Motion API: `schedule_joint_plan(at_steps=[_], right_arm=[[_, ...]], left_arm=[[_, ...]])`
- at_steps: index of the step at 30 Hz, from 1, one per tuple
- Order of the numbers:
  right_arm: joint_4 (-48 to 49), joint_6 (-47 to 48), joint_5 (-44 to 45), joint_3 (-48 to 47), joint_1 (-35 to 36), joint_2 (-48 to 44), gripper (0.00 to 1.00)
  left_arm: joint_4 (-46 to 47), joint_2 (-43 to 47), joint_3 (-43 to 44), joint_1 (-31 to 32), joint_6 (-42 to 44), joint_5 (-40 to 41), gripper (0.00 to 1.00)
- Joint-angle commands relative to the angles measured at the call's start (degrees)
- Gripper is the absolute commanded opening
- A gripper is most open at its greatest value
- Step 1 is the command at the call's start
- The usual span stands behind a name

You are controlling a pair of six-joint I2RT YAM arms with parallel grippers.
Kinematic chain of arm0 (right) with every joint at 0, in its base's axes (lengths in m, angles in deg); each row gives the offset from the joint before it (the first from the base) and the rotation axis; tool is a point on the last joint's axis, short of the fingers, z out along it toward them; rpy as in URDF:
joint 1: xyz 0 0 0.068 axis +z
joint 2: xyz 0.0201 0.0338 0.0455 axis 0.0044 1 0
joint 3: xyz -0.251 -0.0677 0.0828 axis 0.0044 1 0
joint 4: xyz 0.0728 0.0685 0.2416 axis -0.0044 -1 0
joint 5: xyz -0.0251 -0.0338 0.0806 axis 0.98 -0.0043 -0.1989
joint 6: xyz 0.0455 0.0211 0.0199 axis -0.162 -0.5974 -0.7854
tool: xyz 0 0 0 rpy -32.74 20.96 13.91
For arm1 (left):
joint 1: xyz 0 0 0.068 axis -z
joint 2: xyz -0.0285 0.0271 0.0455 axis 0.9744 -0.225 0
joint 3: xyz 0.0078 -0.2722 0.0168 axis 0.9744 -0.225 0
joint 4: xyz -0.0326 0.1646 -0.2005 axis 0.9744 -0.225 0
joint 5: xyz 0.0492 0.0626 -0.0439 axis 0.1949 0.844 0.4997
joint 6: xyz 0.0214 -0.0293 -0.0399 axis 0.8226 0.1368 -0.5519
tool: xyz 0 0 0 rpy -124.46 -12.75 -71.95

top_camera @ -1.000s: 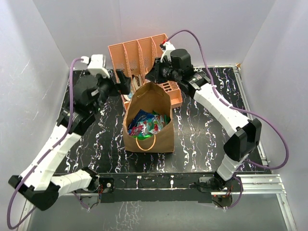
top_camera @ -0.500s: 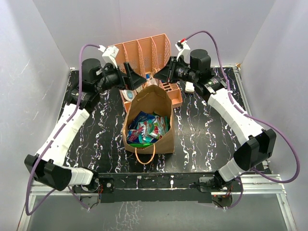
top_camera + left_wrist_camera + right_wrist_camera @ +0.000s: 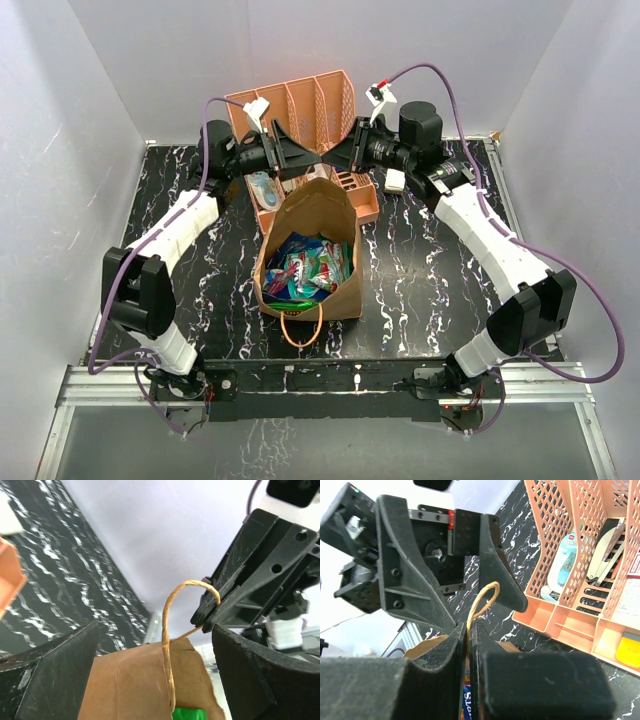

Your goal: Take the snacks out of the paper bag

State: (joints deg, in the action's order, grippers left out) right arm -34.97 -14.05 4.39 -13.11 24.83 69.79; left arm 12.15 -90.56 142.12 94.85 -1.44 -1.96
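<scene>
We see right fingers (image 3: 338, 160) pinching the 12 o'clock handle (image 3: 165, 640) of paper bag (image 3: 318, 205); left fingers (image 3: 297, 157) spread around it, snacks (image 3: 305, 265) inside.

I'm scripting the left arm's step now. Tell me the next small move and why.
Probably close the left end effector on the twine handle. The loop stands between its open fingers, while the right end effector, shut, pinches the same handle above the paper bag. The snacks lie inside; a second grip may steady the bag.
</scene>
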Motion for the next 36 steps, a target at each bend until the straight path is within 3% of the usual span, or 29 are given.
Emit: schedule_joint_plan(at_steps=[1,10,19,25,31,36], right_arm=[[7.3,-0.9,-1.3,-0.1,-1.1,-4.5,0.08],[6.7,-0.7,-1.4,2.0,-1.9,-6.0,0.08],[6.6,-0.7,-2.5,2.0,-1.9,-6.3,0.08],[7.3,-1.5,-5.1,1.9,-1.9,-6.0,0.08],[5.3,0.0,-3.5,1.8,-2.0,-6.8,0.08],[2.7,1.9,-1.7,2.0,-2.3,-7.7,0.08]], left_arm=[[26.9,1.1,-3.4,-0.2,-18.3,-9.5,0.91],[36.4,0.9,-4.1,0.4,-24.9,-10.7,0.82],[19.3,0.4,1.1,2.6,-14.8,-10.1,0.82],[18.0,-1.5,2.6,3.6,-14.1,-9.1,0.87],[25.8,-3.1,5.0,4.6,-20.3,-12.6,0.78],[25.8,0.2,3.8,4.6,-19.6,-13.1,0.73]])
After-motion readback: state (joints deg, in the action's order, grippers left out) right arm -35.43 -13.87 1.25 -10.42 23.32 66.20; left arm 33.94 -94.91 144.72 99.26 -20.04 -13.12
